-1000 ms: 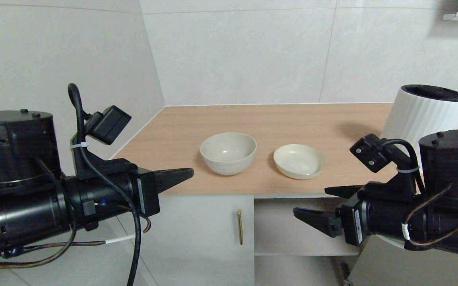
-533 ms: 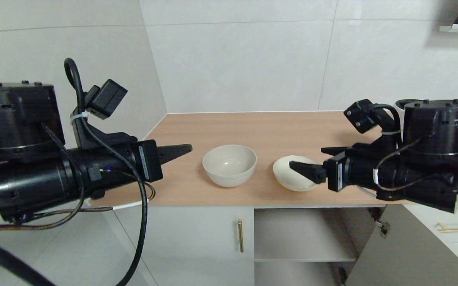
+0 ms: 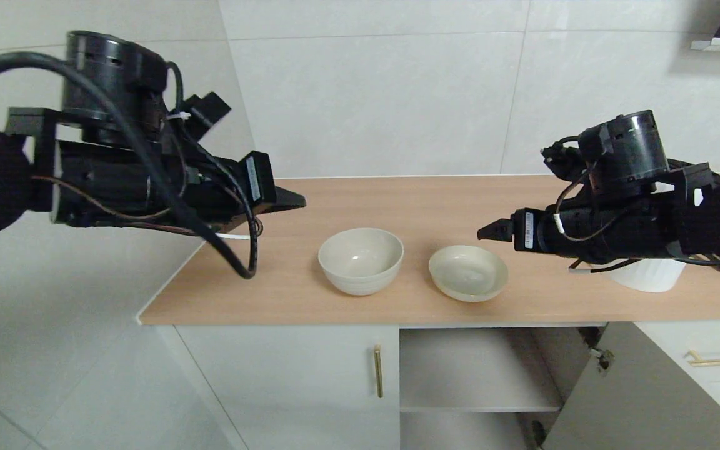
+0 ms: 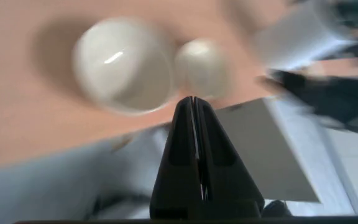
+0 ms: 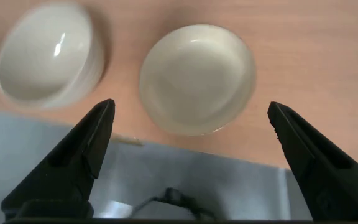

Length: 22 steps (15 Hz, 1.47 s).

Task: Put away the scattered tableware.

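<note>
Nearest, the left gripper [image 4: 192,124] hangs above the wooden surface [image 3: 435,200] to the left of the tableware, its fingers [image 4: 179,155] pressed together, while the right gripper [image 5: 190,107] hovers over the shallow dish [image 3: 468,272] with its fingers [image 5: 86,149] spread wide, one to either side of the rim and touching nothing. Below the front edge an open cupboard shelf [image 3: 460,375] shows. Close to that edge the deep bowl [image 3: 360,260] stands upright, the dish just beside it on the right, the two apart. Both look like glazed ceramic: stiff, fairly heavy, slick and liable to chip, so a pinch across the rim wall seems the surest hold, with the dish's low sloping lip giving less purchase. Neither piece carries any mark or writing. Farther right, a white ribbed container [image 3: 644,275] stands behind the right arm.
</note>
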Tool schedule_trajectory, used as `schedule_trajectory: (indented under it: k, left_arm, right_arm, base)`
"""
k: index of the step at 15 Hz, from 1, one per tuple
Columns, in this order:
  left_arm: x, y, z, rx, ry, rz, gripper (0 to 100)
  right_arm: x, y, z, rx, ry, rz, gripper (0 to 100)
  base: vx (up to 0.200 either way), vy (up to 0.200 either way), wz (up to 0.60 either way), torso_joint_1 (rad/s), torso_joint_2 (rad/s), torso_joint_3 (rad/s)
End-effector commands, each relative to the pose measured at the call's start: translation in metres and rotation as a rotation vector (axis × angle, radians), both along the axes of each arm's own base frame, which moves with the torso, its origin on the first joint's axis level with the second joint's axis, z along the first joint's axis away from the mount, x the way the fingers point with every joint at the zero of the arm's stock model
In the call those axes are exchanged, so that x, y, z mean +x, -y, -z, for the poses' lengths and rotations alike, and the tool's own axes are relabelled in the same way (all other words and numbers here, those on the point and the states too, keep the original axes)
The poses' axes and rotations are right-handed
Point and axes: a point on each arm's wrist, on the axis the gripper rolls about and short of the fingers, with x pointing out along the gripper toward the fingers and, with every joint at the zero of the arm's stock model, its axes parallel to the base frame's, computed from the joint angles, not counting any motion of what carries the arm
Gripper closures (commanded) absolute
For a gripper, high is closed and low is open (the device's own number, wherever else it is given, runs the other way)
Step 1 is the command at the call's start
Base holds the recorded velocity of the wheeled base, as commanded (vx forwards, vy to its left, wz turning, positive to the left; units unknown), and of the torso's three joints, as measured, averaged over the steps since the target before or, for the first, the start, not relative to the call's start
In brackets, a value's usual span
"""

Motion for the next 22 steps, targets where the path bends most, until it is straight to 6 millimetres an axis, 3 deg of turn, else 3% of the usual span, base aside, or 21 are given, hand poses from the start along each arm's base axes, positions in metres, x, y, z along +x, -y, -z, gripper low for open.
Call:
schedule_trajectory:
  k: [1,5,6,9,12,15,20,21,22]
  left_arm:
    - [0.052,0.004,0.041,0.096,-0.155,-0.108,100]
    - [0.065,0.006,0.046,0.157,-0.093,-0.167,100]
    - [0.065,0.006,0.047,0.169,-0.088,-0.161,0]
    - [0.069,0.008,0.053,0.175,-0.096,-0.159,0]
    - [0.083,0.012,0.073,0.197,-0.136,-0.155,0]
    - [0.102,0.02,0.105,0.251,-0.184,-0.128,0]
    - [0.107,0.031,0.114,0.298,-0.18,-0.154,0]
    - [0.106,0.033,0.114,0.299,-0.179,-0.149,100]
    - [0.106,0.033,0.114,0.301,-0.176,-0.145,100]
  right_arm:
    - [0.008,0.0,-0.003,0.003,0.005,0.036,0]
    - [0.01,-0.002,0.003,-0.013,-0.007,0.046,0]
    - [0.011,-0.002,0.003,-0.013,-0.007,0.046,0]
    - [0.013,-0.003,0.007,-0.018,-0.017,0.046,0]
    - [0.016,-0.005,0.012,-0.024,-0.029,0.046,0]
    - [0.017,-0.006,0.014,-0.027,-0.034,0.045,0]
    - [0.016,-0.006,0.014,-0.027,-0.034,0.043,0]
    - [0.016,-0.006,0.014,-0.027,-0.034,0.043,0]
    - [0.016,-0.006,0.014,-0.027,-0.034,0.043,0]
  base:
    - [0.0,0.0,0.0,0.0,0.0,0.0]
    - [0.0,0.0,0.0,0.0,0.0,0.0]
    - [0.0,0.0,0.0,0.0,0.0,0.0]
    - [0.0,0.0,0.0,0.0,0.0,0.0]
    - [0.0,0.0,0.0,0.0,0.0,0.0]
    - [0.0,0.0,0.0,0.0,0.0,0.0]
    - [0.0,0.0,0.0,0.034,0.0,0.0]
    - [0.0,0.0,0.0,0.0,0.0,0.0]
    - [0.0,0.0,0.0,0.0,0.0,0.0]
